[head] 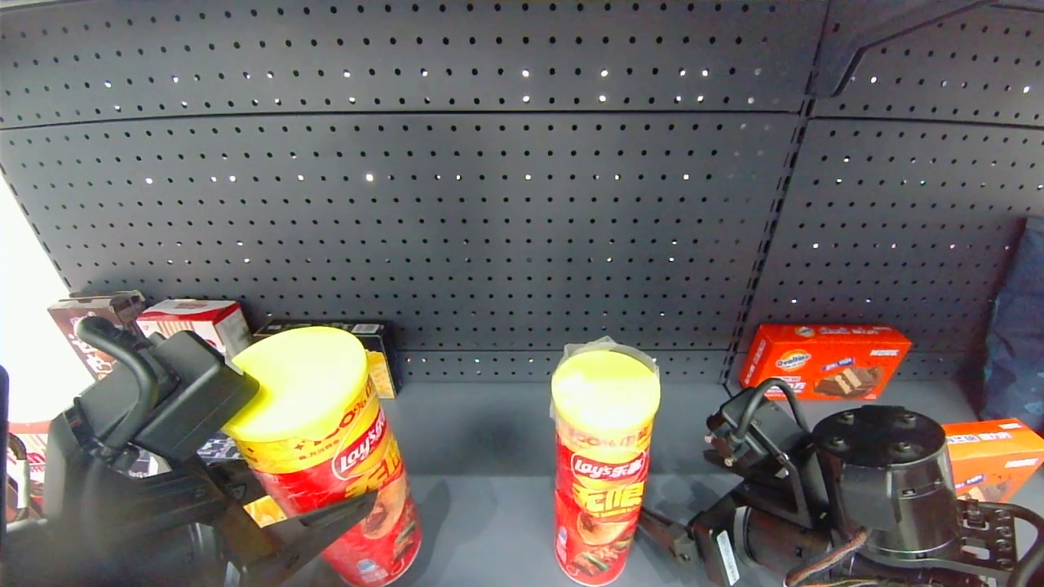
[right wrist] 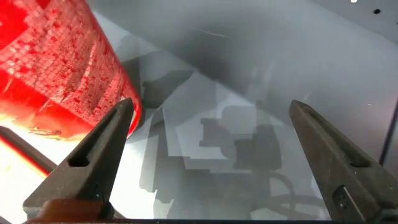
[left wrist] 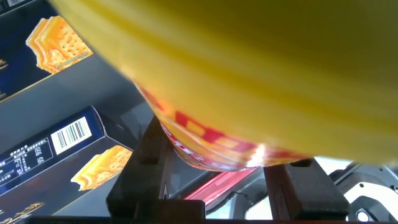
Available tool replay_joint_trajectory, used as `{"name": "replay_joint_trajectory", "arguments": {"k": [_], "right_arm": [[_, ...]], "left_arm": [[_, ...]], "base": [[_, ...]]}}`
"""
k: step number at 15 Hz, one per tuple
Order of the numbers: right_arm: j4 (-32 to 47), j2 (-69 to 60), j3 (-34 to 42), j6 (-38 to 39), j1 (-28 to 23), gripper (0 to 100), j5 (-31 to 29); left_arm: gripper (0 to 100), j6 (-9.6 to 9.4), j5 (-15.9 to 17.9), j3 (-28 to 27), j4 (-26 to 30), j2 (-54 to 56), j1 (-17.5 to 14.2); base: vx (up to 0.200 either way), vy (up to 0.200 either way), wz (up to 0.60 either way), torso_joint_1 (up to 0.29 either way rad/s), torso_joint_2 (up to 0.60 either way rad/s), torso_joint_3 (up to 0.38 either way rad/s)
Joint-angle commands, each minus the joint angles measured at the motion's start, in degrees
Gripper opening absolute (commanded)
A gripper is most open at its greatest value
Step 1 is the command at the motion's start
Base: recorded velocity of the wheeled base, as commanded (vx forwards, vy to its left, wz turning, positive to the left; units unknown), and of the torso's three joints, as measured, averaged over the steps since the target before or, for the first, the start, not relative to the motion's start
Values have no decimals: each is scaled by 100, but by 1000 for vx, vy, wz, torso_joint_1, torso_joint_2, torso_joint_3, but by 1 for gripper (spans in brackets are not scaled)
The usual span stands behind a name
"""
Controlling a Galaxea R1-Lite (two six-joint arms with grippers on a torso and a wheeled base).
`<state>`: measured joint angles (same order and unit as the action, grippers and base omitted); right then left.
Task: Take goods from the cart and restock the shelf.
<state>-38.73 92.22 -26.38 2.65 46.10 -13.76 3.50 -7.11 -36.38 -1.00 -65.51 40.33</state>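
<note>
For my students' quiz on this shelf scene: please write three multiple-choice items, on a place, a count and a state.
1. The held can is on which side of the free can? A left B right C behind
2. How many yellow lids? A one B two C three
3. The right gripper is: A open, empty B shut on a can C shut on a box
A: the left gripper holds it at left. B: one per can. A: fingers apart, nothing between.

Brand logos on left chip can point(head: 347, 456), middle chip can point(head: 603, 481), orange box point(head: 824, 359) (barcode on blue box point(left wrist: 59, 152))
</note>
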Motion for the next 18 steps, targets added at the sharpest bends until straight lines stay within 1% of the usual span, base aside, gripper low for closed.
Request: {"name": "replay_joint_trajectory", "arguments": {"k": [1,6,14,18], "right_arm": [[-3,59,-51,-1,30,100,14],[-3,156,-104,-141,39,100,67],[-3,235,-113,-150,162,100,67],[-12,182,-104,-141,118,100,58]], "left_arm": [[0,2,-1,-1,-6,3,2],[0,2,-1,-1,3,3,2],[0,2,-1,17,-6,3,2],[0,2,-1,17,-6,74,2]], "base": [[0,0,0,0,0,0],[0,0,0,0,0,0],[0,0,0,0,0,0],[0,0,0,0,0,0]]}}
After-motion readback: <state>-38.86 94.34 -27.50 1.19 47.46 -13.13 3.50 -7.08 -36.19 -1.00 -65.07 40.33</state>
